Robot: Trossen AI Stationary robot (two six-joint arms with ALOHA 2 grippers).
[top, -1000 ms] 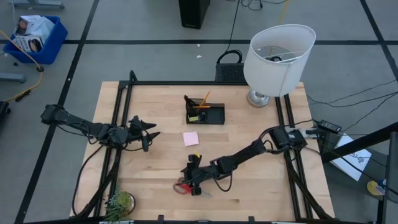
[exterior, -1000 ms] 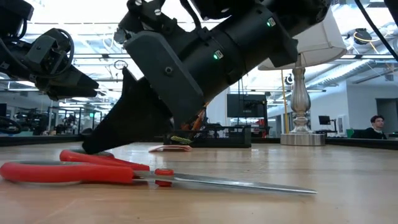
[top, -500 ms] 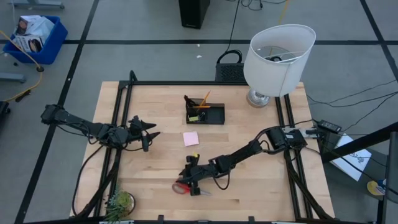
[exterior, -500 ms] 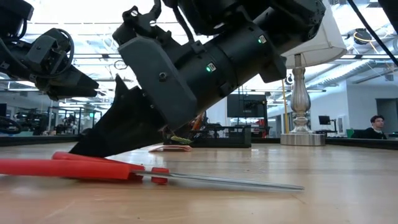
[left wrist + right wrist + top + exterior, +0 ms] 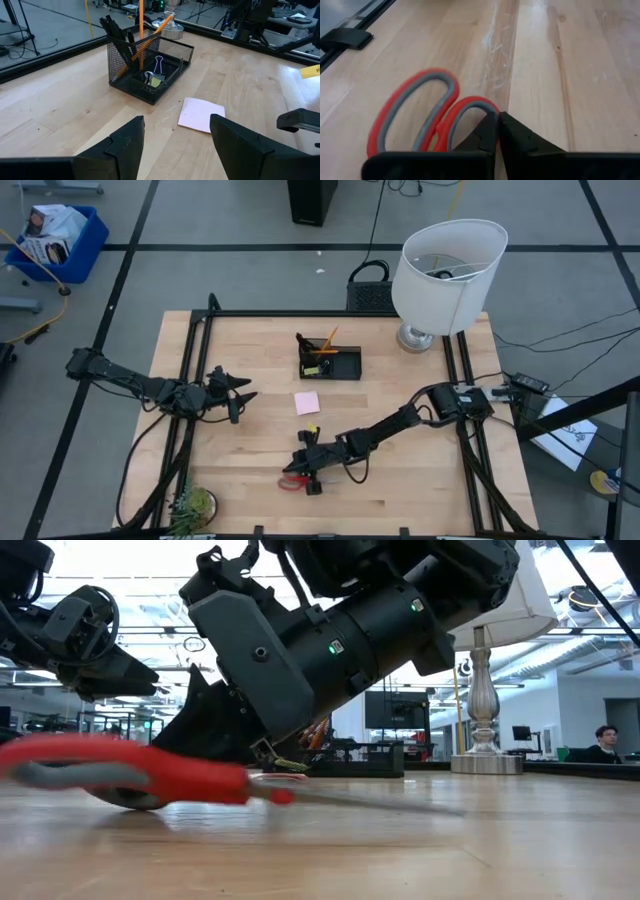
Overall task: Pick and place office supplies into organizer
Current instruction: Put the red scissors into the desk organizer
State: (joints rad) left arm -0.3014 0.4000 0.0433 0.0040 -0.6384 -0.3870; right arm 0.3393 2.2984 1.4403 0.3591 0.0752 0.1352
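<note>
Red-handled scissors (image 5: 291,478) lie near the table's front edge, and in the low view (image 5: 130,775) their handles are raised and blurred. My right gripper (image 5: 303,469) is shut on them. My left gripper (image 5: 240,393) hangs open and empty over the table's left side, pointing toward the black mesh organizer (image 5: 330,361). The organizer (image 5: 150,70) holds orange pencils, black pens and clips. A pink sticky-note pad (image 5: 307,402) lies flat on the wood in front of it. My right gripper pinches the rim of the scissors' smaller handle loop (image 5: 489,107), one finger inside the loop and one outside. The fingers (image 5: 516,134) slant down from the table's right. The handle end is off the wood, and the blade (image 5: 400,806) reaches low toward the table.
A big white lamp (image 5: 447,272) stands at the far right corner. A small green plant (image 5: 192,505) sits at the near left corner. Black frame rails (image 5: 190,380) run along the table's edges. A person (image 5: 603,740) sits in the room beyond.
My right gripper has tipped lower over the scissors' handles and taken hold. The handle end has come up off the table and turned, while the blade stays low.
</note>
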